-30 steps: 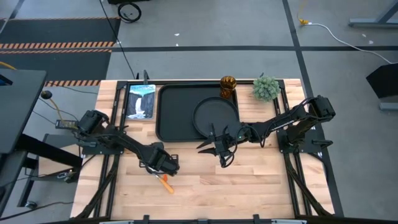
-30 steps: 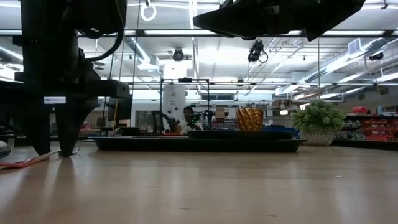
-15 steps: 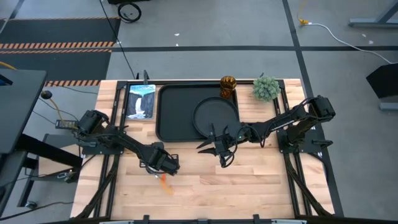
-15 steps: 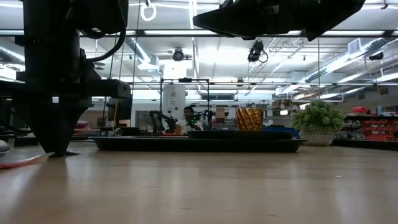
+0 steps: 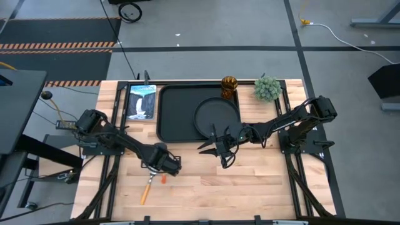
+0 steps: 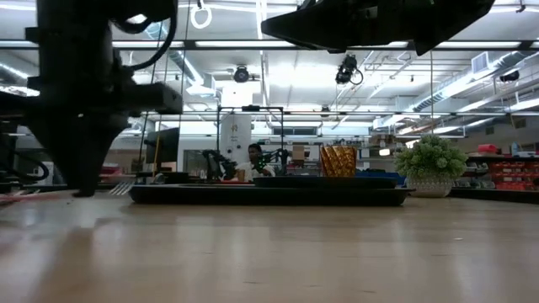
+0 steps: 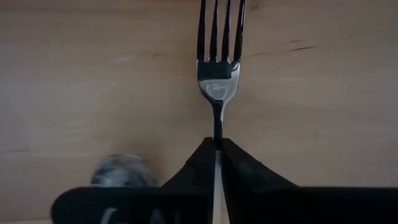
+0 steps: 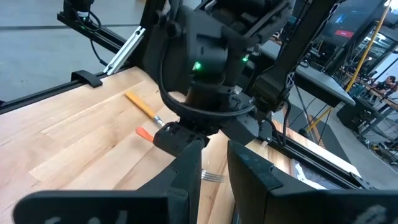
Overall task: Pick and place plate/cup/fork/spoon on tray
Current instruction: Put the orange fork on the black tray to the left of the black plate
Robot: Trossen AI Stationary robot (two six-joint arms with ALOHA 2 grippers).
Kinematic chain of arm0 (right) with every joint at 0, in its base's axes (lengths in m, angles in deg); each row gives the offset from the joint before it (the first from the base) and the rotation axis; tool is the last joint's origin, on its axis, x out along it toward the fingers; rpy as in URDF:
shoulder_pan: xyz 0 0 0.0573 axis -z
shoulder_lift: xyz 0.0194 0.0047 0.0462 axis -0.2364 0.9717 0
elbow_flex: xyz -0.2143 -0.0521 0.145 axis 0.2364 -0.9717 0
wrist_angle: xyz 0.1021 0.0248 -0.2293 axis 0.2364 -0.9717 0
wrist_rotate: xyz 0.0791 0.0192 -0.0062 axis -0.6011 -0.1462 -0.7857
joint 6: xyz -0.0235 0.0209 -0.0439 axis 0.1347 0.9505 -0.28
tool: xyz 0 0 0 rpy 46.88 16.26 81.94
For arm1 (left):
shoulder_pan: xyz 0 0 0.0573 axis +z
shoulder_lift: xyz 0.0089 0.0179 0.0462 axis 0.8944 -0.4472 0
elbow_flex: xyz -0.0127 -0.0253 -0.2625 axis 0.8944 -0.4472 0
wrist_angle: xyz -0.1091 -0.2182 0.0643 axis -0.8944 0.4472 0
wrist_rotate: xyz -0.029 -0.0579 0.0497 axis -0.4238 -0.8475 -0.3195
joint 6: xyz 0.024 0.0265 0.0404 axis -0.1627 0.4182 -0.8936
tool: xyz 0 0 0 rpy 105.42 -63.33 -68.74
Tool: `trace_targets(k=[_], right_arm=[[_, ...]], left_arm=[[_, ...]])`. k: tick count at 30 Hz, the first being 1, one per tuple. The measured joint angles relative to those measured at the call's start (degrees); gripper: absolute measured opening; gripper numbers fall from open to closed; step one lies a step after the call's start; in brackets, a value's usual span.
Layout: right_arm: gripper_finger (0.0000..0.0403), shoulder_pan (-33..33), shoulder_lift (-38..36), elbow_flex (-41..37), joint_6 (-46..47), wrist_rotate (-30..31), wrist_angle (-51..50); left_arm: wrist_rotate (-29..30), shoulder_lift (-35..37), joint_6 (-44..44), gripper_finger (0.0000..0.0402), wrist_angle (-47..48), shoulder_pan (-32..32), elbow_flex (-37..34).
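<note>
While one left hand (image 7: pixel 217 148) pinches one fork (image 7: pixel 219 62), one spoon (image 5: pixel 145 190) lies nearby.

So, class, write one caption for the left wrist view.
Left gripper shut on the silver-tined fork above the pale wooden table; rounded silver spoon bowl beside it.

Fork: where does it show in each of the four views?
High: fork pokes out beside the left gripper.
Low: not made out.
Left wrist: centre, neck pinched by that gripper.
Right wrist: tines under that gripper.
Shared landmark: the left gripper.
</note>
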Motion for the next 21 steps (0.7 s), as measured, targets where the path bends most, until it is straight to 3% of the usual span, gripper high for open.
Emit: trace_targets(k=[12,21], right_arm=[[0.0085,0.00,0.00,0.00,-0.01,-0.01,-0.01],[0.0085,0.00,0.00,0.00,-0.03,-0.03,0.03]], left_arm=[[4.67,0.04,-8.40,0.0020,5.44,4.42,7.98],[7.62,0.07,-23.39,0.0023,4.63,17.48,10.13]])
